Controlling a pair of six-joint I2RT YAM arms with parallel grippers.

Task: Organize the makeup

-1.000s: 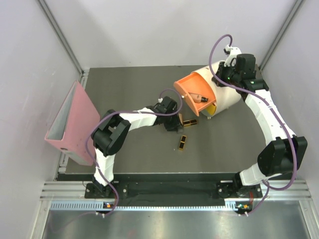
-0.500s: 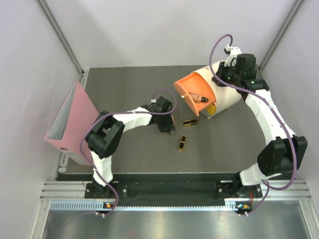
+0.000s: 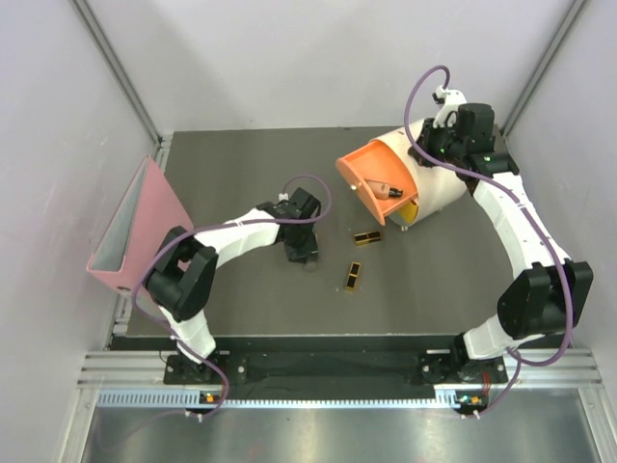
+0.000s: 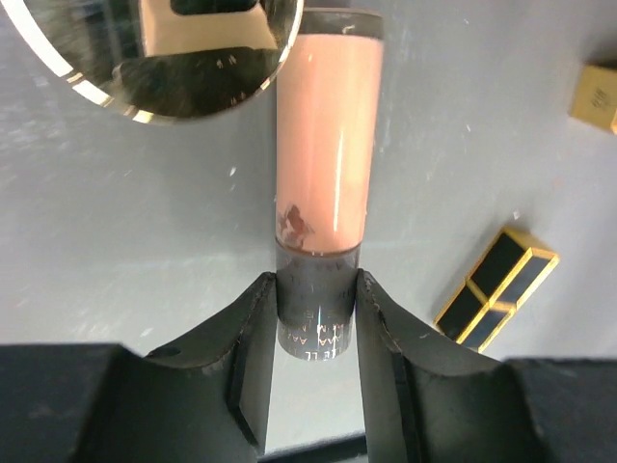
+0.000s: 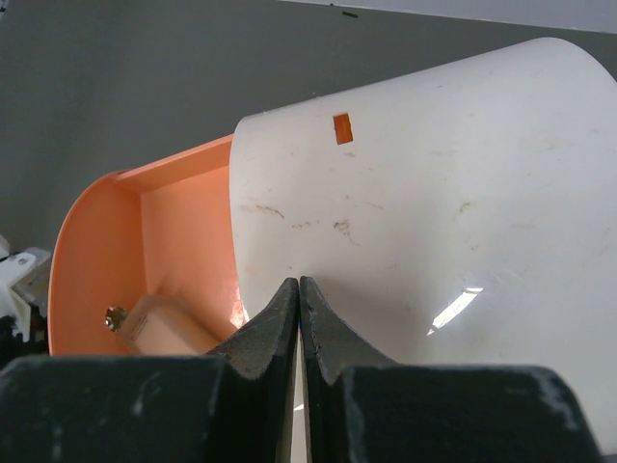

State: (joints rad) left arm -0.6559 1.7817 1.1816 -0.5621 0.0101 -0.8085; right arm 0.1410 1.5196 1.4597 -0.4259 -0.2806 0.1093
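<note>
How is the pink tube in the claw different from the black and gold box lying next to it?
The tube is peach-pink with a dark end; the box is black with gold edges. The tube is round and long; the box is flat-sided and blocky. The left claw pinches the tube's dark end; nothing holds the box. Both are small makeup pieces.

Pale print on the peach tube, illegible.
</note>
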